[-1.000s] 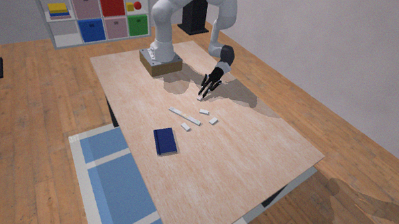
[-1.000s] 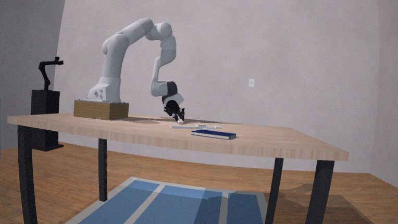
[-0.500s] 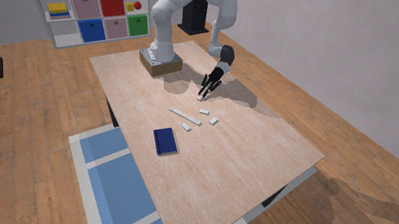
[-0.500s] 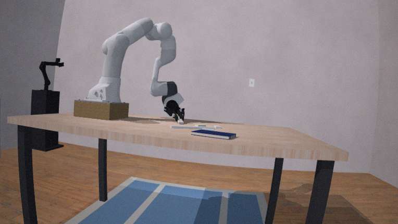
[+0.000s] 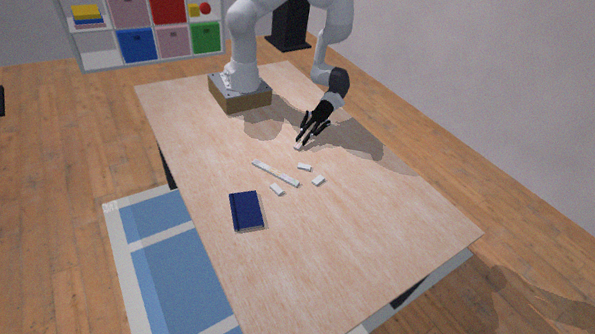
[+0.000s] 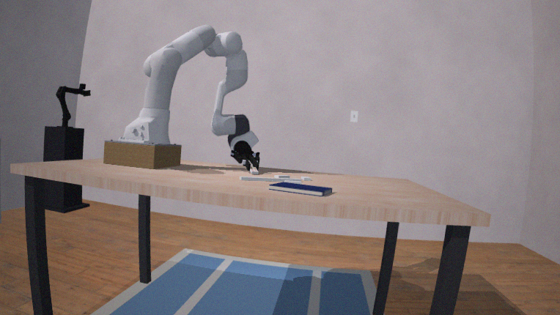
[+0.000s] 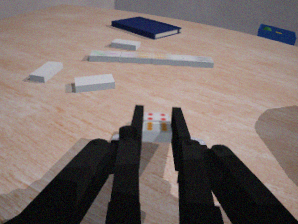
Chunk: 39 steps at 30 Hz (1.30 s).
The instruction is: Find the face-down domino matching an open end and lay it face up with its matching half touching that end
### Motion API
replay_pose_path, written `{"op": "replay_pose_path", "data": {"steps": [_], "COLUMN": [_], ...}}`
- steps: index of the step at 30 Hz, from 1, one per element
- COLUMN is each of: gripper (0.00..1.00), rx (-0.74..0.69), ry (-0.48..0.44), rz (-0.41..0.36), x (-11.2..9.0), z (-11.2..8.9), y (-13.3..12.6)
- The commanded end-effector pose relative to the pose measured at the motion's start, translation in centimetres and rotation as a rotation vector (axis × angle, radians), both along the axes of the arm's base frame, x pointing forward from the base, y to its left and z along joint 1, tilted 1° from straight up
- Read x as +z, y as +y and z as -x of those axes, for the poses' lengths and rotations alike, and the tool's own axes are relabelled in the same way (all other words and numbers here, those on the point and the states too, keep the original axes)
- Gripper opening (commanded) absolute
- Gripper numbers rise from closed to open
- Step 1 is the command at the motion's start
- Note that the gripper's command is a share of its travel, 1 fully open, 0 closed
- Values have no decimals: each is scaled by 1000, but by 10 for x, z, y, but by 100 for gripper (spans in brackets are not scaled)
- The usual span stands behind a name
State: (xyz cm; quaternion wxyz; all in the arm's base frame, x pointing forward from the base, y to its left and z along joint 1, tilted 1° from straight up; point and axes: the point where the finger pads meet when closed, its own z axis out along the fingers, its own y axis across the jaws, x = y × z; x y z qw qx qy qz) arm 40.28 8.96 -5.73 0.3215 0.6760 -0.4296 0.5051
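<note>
My gripper is low over the table, between the robot base and the domino line, and is shut on a white domino. In the wrist view the domino sits between the fingertips, at the table surface, and shows red and orange pips toward the camera. The line of dominoes lies flat as one long white strip; it also shows in the wrist view. Three loose white dominoes lie flat near it: one, one and one. Their faces show no pips.
A dark blue book lies on the table beyond the line, toward the front edge. The robot base stands on a wooden block at the table's far end. A shelf with coloured bins stands on the floor behind.
</note>
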Motion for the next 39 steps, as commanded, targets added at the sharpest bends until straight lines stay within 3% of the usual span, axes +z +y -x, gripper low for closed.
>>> {"op": "replay_pose_path", "data": {"steps": [1, 9, 10, 39], "gripper": [22, 22, 33, 33], "rx": [0, 0, 0, 0], "ry": [-4, -4, -4, -4], "rz": [-4, -4, -4, -4], "x": [-1, -1, -1, -1], "z": [-1, -1, -1, -1], "y": [1, 1, 1, 1]}}
